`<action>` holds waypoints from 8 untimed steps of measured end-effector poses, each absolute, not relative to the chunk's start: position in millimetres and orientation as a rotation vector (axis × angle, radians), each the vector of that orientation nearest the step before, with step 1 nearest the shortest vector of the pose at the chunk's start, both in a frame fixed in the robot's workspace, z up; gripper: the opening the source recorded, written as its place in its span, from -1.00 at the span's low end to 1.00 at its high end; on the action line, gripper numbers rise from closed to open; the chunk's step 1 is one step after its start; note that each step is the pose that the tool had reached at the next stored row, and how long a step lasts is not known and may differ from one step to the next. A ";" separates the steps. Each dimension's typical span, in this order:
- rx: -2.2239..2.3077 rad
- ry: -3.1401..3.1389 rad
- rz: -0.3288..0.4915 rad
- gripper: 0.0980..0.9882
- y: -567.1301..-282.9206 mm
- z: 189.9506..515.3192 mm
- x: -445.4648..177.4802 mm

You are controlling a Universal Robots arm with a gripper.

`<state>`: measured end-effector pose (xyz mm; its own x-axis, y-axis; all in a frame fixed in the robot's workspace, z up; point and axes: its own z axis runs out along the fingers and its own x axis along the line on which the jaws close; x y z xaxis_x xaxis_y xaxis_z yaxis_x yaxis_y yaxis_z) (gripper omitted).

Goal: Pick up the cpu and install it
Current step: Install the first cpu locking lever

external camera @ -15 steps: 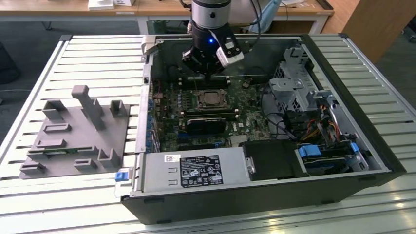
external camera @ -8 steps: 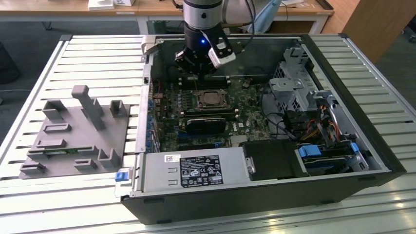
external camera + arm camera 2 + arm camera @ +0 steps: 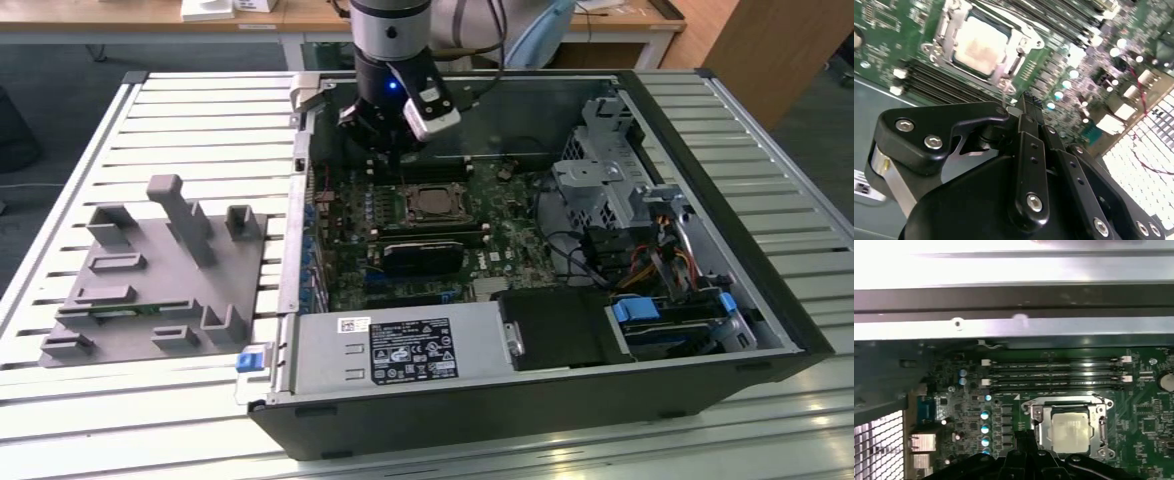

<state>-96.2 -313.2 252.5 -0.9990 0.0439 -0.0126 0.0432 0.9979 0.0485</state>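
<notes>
Black linkage of your end effector [image 3: 1021,107] fills the foreground in the second wrist view, fingers pressed together and holding nothing. Beyond it, your cpu [image 3: 979,44] sits flat in the socket [image 3: 1019,50] on the green motherboard [image 3: 414,240], inside the open computer case [image 3: 747,300] lying on the slatted desk [image 3: 200,110].

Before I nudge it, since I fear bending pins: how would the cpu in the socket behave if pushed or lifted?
The cpu is a flat square with a metal top, so it is probably stiff and light. Lying low inside the socket frame, it would likely not slide sideways when pushed. The smooth shiny lid could be slippery, with little edge to catch.
</notes>
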 end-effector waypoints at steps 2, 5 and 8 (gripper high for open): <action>0.068 3.126 0.076 -0.98 -312.5 252.4 -100.9; 0.068 3.126 0.075 -0.98 -308.3 252.5 -103.5; 0.067 3.126 0.075 -0.98 -300.4 252.5 -104.4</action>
<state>-104.4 -300.4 252.5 -0.9990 0.0432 -0.0127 0.0426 0.9979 0.0485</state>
